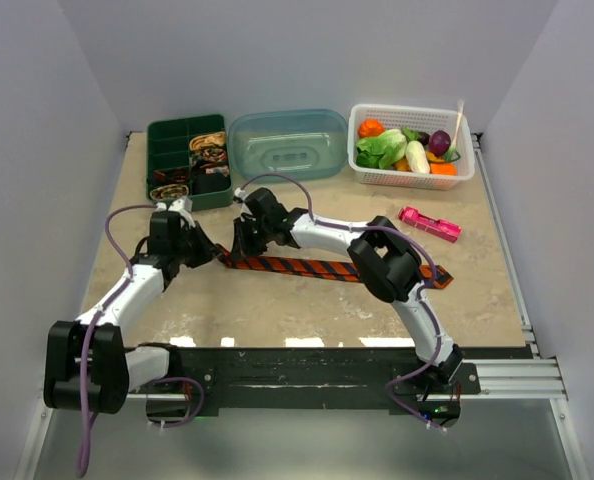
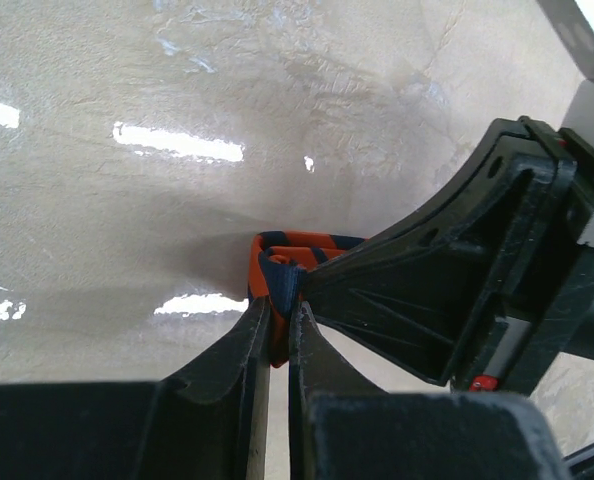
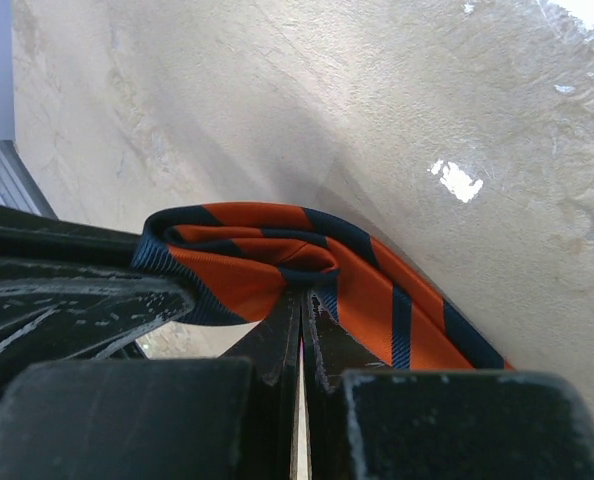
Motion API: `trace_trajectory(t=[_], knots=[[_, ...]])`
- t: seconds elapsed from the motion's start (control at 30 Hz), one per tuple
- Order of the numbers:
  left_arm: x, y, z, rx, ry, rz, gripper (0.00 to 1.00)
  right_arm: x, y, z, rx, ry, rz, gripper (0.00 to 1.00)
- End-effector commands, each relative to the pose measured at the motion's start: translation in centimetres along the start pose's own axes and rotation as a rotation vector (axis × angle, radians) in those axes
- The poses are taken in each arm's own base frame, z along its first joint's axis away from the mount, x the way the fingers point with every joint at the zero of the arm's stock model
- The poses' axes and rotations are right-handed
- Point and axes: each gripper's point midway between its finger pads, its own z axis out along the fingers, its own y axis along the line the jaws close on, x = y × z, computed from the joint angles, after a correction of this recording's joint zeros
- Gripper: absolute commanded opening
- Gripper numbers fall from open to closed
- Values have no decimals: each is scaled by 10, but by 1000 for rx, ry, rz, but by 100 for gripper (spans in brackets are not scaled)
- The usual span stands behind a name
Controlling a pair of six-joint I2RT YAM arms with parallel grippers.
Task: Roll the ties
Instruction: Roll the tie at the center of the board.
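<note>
Orange striped tie [image 1: 312, 267] on desk [image 1: 277, 310], folded end clamped by left gripper [image 2: 280, 318] and right gripper [image 3: 302, 300], right arm [image 1: 387, 265] crossing it, green organiser [image 1: 167, 130] of seemingly coiled ties [image 1: 209, 148] behind.

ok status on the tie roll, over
Left gripper shut on orange tie end. Right gripper shut on same fold. Rest lies flat. Pink gadget apart, nothing in the way.

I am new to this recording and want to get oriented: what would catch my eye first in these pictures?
The orange striped tie lies flat across the middle of the table, one end folded over and pinched by both the left gripper and the right gripper, which meet there. At the back right, a white basket of colourful vegetables stands out, with a pink gadget lying just in front of it.
</note>
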Motion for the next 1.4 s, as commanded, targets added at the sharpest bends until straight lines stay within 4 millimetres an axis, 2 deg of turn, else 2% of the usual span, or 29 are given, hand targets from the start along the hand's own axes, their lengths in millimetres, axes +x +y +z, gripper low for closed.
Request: trace_trajectory(t=[0.0, 0.4, 0.83, 1.0, 1.03, 1.17, 1.23, 1.37], knots=[[-28, -27, -8, 70, -74, 31, 0, -4, 8, 5, -26, -22, -6, 0], [-18, -38, -3, 98, -36, 45, 0, -10, 8, 16, -46, -52, 22, 0], [-6, -30, 9, 37, 14, 82, 0, -19, 20, 23, -101, -58, 35, 0], [-9, -17, 12, -95, 33, 137, 0, -20, 28, 15, -118, -53, 31, 0], [-17, -13, 13, -142, 14, 147, 0, -20, 30, 12, -121, -56, 28, 0], [-23, 0, 9, -266, 9, 186, 0, -23, 41, -3, -133, -60, 12, 0], [-31, 2, 7, -310, -17, 209, 0, -22, 42, -8, -132, -58, 13, 0], [-32, 6, 4, -364, -18, 239, 0, -19, 40, -13, -111, -47, 3, 0]])
